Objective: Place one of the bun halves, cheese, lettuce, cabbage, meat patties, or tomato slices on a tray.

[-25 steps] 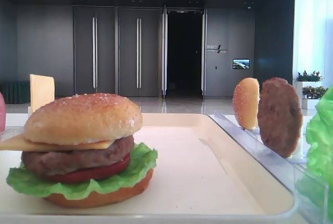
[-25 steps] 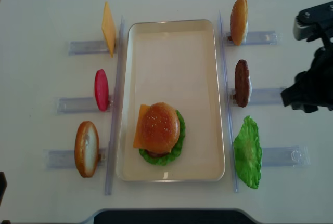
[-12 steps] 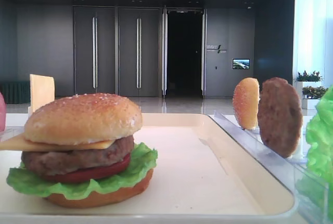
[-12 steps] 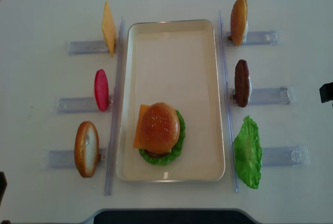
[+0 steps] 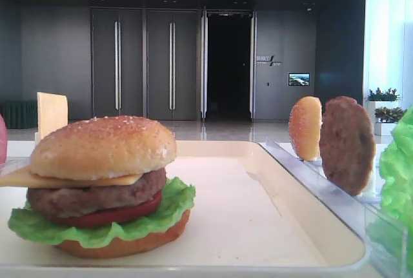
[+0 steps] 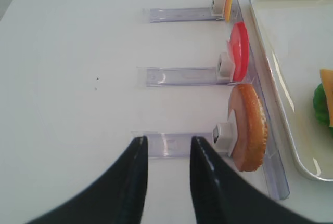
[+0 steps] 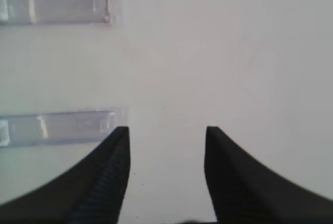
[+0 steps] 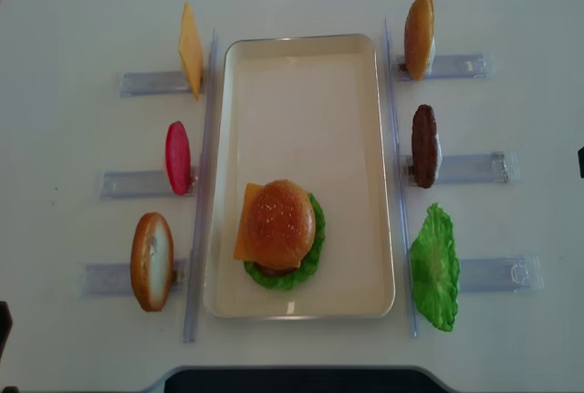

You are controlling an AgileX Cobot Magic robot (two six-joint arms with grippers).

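The cream tray holds an assembled burger. On clear racks to its left stand the cheese, a tomato slice and an orange-brown bun base. To its right stand a sesame bun half, a meat patty and the lettuce. No cabbage is in view. My left gripper hovers by the bun base's rack, its jaws slightly apart and empty. My right gripper is open over bare table, holding nothing.
Long clear rails run along both sides of the tray. Two clear rack ends lie left of the right gripper. Only a dark sliver of the right arm shows at the overhead view's right edge.
The right arm has pulled back to the right, almost out of the overhead view. The food, the tray and the left arm have not moved.
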